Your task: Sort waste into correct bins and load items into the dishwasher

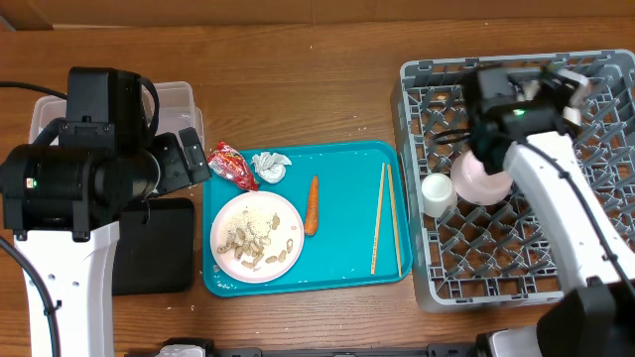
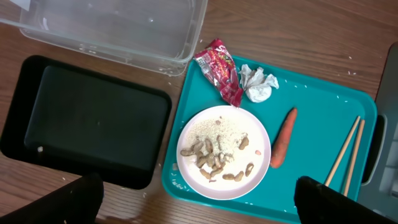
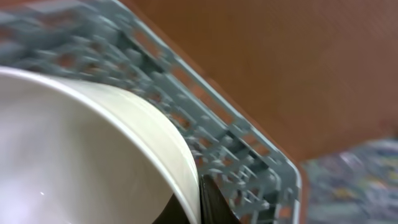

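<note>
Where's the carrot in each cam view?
Overhead: carrot at centre, on teal tray, right of plate.
Left wrist: carrot right of centre, right of plate.
Right wrist: not in view.
Shared landmark: the plate, in overhead and left wrist only.

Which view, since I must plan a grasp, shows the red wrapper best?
Left wrist: the red wrapper lies large and clear at a corner of the teal tray, beside the tissue. Overhead shows it small. Right wrist shows only a bowl and the rack.
</note>
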You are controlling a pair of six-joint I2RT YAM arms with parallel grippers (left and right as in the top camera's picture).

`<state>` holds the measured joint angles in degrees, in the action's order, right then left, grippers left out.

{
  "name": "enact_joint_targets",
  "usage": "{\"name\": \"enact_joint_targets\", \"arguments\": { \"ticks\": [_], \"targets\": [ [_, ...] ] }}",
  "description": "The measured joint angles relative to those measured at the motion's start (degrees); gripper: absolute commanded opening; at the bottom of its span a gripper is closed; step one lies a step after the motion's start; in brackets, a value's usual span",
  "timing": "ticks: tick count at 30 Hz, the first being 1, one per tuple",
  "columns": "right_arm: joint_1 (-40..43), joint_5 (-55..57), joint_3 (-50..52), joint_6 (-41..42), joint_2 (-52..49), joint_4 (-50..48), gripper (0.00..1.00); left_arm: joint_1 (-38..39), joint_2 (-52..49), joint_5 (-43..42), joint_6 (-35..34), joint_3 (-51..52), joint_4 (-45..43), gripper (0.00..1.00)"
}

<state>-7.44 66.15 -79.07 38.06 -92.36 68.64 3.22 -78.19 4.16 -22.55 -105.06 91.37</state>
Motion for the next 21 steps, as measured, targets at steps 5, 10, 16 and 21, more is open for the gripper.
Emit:
{"name": "enact_joint_targets", "arguments": {
  "ticks": [5, 10, 16, 21],
  "targets": [
    [6.7, 1.0, 2.1, 0.8, -3.8, -4.0, 0.04, 0.0, 0.0, 0.0, 0.0, 0.0, 0.0, 1.00],
    [8.2, 1.7, 2.1, -2.1, -7.0, -8.7, 0.04, 0.0, 0.0, 0.0, 0.0, 0.0, 0.0, 1.00],
    [8.1, 2.2, 2.1, -6.4, -12.5, -11.7, 0.04, 0.0, 0.0, 0.0, 0.0, 0.0, 0.0, 1.00],
    [6.5, 4.1, 2.1, -7.3, -14.0, -12.5, 0.04, 0.0, 0.0, 0.0, 0.0, 0.0, 0.0, 1.00]
  ]
}}
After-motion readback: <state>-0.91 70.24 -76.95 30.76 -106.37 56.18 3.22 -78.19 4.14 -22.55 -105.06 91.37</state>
